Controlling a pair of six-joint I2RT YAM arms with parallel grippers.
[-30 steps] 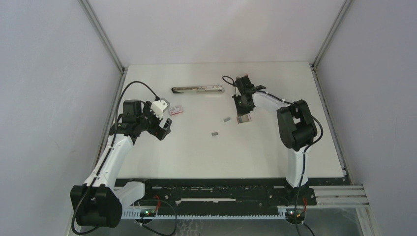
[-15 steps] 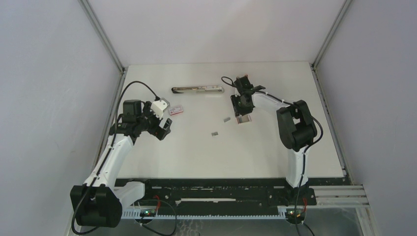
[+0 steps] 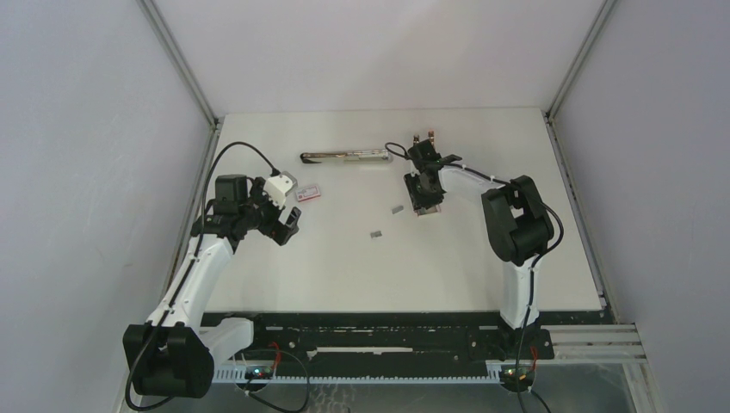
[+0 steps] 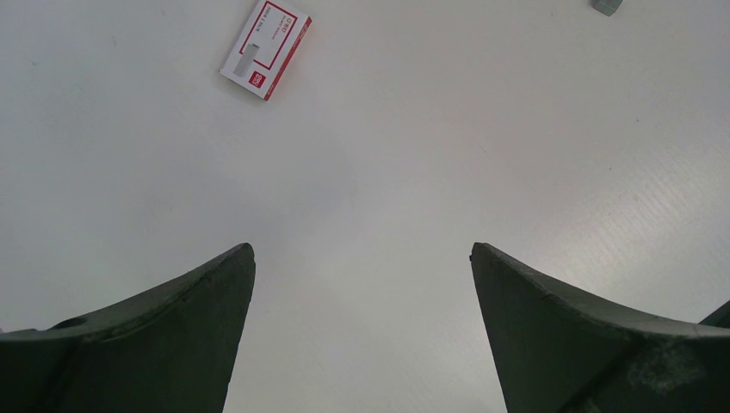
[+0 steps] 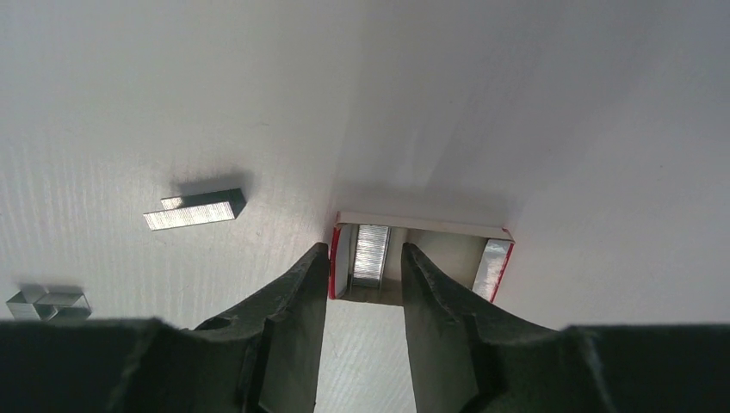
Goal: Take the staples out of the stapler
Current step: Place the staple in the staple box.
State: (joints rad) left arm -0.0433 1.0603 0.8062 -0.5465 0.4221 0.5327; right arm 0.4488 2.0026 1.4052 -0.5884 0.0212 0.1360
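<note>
Loose staples (image 5: 194, 209): two strips flat on table (image 3: 344, 275), left of one open red-edged tray (image 5: 422, 225); third strip inside tray. Right gripper (image 5: 364, 251): parted above tray, holding nothing. Left gripper (image 4: 361, 258): spread wide, empty, near one closed box (image 4: 265, 49). One stapler (image 3: 346, 157) farther back.
</note>
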